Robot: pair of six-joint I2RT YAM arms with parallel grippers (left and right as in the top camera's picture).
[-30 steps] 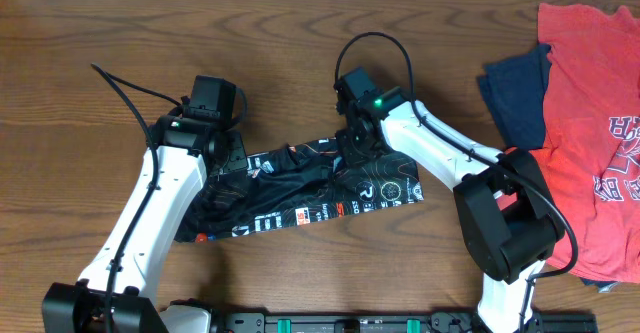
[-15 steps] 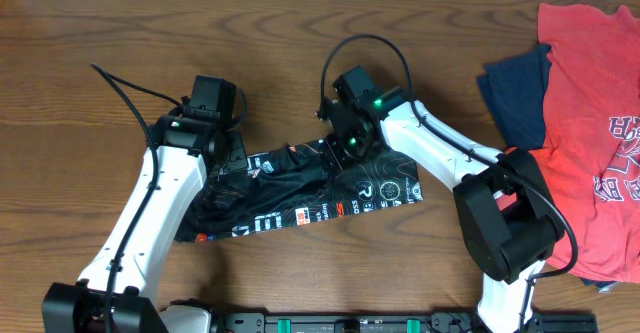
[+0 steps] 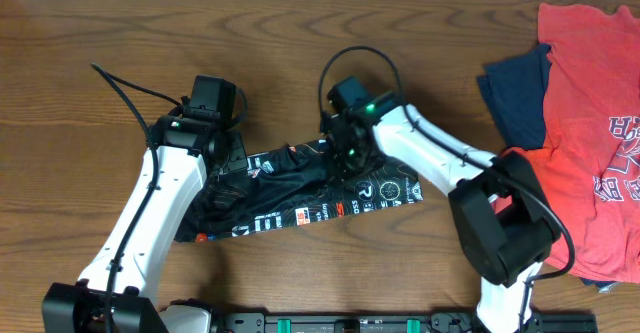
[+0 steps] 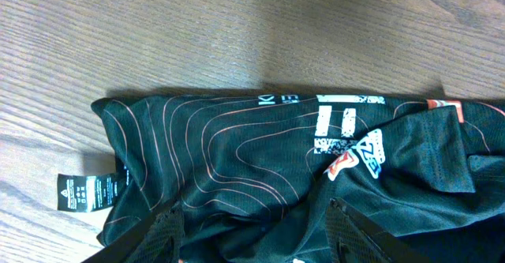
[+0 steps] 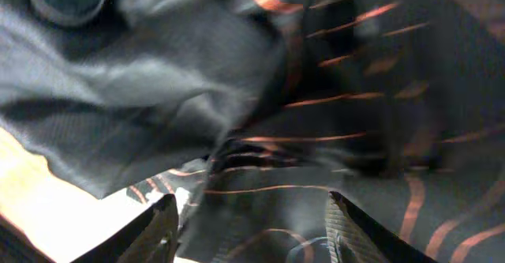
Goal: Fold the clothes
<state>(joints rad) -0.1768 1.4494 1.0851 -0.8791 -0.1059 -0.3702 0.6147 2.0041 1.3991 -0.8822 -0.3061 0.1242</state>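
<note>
The left claw [image 4: 256, 233] hangs spread open over the left end of the black jersey [image 3: 285, 195], which lies crumpled on the table [image 3: 100, 33], and the right claw [image 5: 252, 230] is likewise released mid-garment, so a shallow pinch could catch one slippery layer and bunch it.

Robot lab workbench with clothes on it.
A wood-grain table [image 3: 80, 33] carries a white left arm [image 3: 150, 213] and a white right arm [image 3: 440, 158] rising from a black rail [image 3: 330, 323] at its near edge (cables looping loose), alongside a red T-shirt [image 3: 590, 103], a navy garment [image 3: 515, 98] and a black jersey [image 3: 270, 198].
</note>
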